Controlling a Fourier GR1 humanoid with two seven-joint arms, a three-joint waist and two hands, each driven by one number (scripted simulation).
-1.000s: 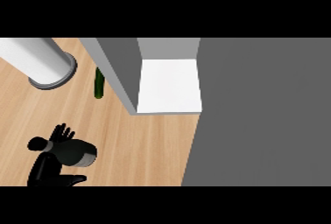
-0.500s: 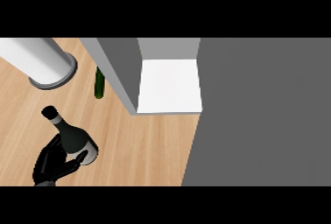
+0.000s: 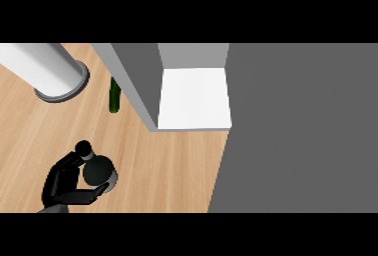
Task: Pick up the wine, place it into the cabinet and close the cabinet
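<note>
The wine bottle [image 3: 98, 173] is dark and seen almost from above, its round cap [image 3: 83, 147] just up-left of its body. It is low on the left, over the wooden counter [image 3: 170, 165]. My left hand [image 3: 60, 181] is shut on it: the fingers wrap its left and far side, the thumb crosses below it. The cabinet stands open up and to the right, showing its white inner shelf [image 3: 196, 97] behind a grey side panel [image 3: 136, 82]. The bottle is well short of the shelf. My right hand is out of view.
A white cylinder with a grey base [image 3: 46, 72] stands at the upper left. A thin green object [image 3: 114, 95] lies beside the cabinet's grey panel. A broad grey surface [image 3: 303, 130] fills the right side.
The hand's fingers were spread a second ago and are now curled on the bottle. The bottle's neck, slanted up-left half a second ago, has swung in so it looks nearly end-on.
</note>
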